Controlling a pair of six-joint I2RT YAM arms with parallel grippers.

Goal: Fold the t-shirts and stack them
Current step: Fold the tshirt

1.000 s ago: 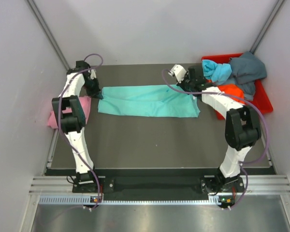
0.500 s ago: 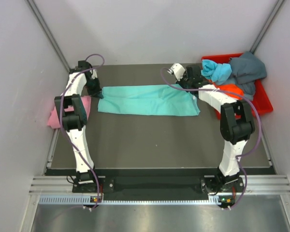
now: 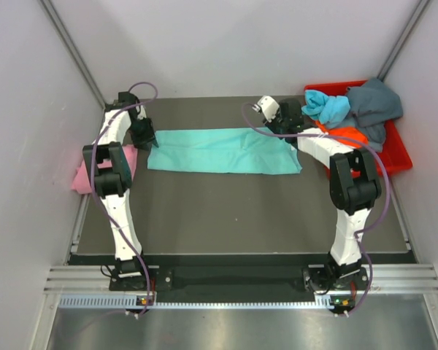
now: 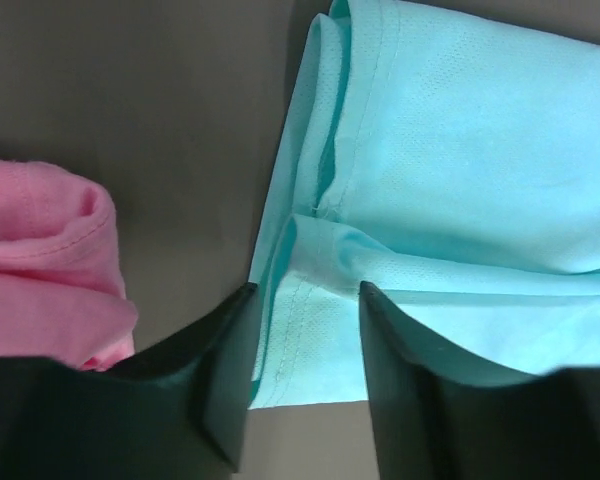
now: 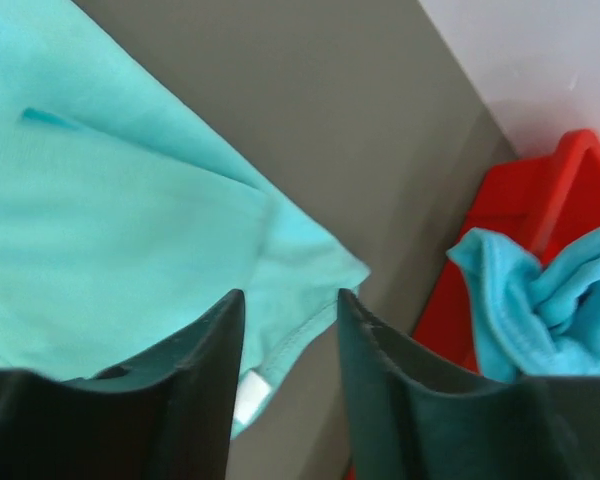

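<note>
Your left gripper (image 4: 305, 295) stood with jaws parted, astride the left hem of the teal shirt (image 3: 223, 151); your right gripper (image 5: 290, 300) stood likewise parted over its right corner; the shirt lay flat on the table (image 3: 233, 211); a pink shirt (image 4: 40, 270) lay near the left gripper; other shirts (image 3: 328, 107) filled the bin (image 5: 525, 215).

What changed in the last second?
The right arm's elbow swung leftward; the right gripper and left gripper hardly moved, both open over the ends of the flat teal cloth t-shirt. Nothing taken; both grippers released the shirt. Shirt, pink t-shirt and red plastic bin stayed put.
</note>
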